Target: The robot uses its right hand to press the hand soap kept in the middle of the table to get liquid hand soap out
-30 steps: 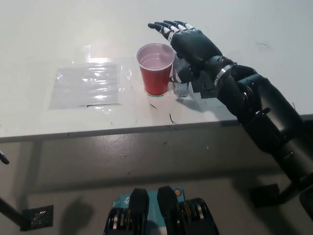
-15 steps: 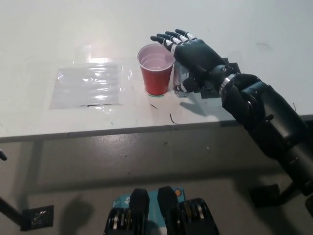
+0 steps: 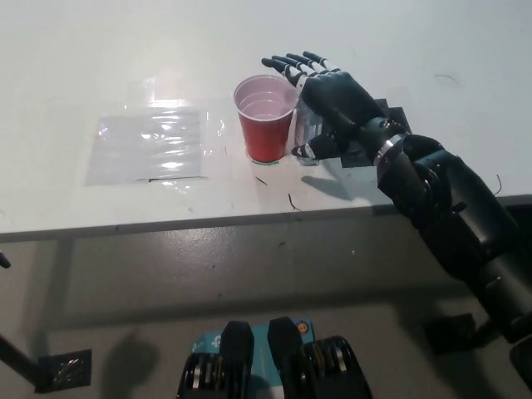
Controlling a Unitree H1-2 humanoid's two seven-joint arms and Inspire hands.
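Note:
My black right hand (image 3: 332, 96) is turned on its side, cupped around a small clear soap bottle (image 3: 306, 133) in the middle of the white table (image 3: 100, 58). Its fingers are spread and reach past the rim of a red plastic cup (image 3: 266, 116) that stands just left of the bottle. Only a sliver of the bottle's clear body shows beside the palm; its pump top is hidden. The hand grips nothing. Only a fingertip of my black left hand is in view, at the left edge.
A clear plastic sheet (image 3: 150, 150) lies flat on the table left of the cup. A dark square patch (image 3: 378, 125) sits under my wrist. The table's front edge (image 3: 208, 218) runs across the middle of the picture, with grey floor below.
My right hand has shifted right and down a little at the bottle, and the wrist has sunk lower. The cup and the sheet stay put.

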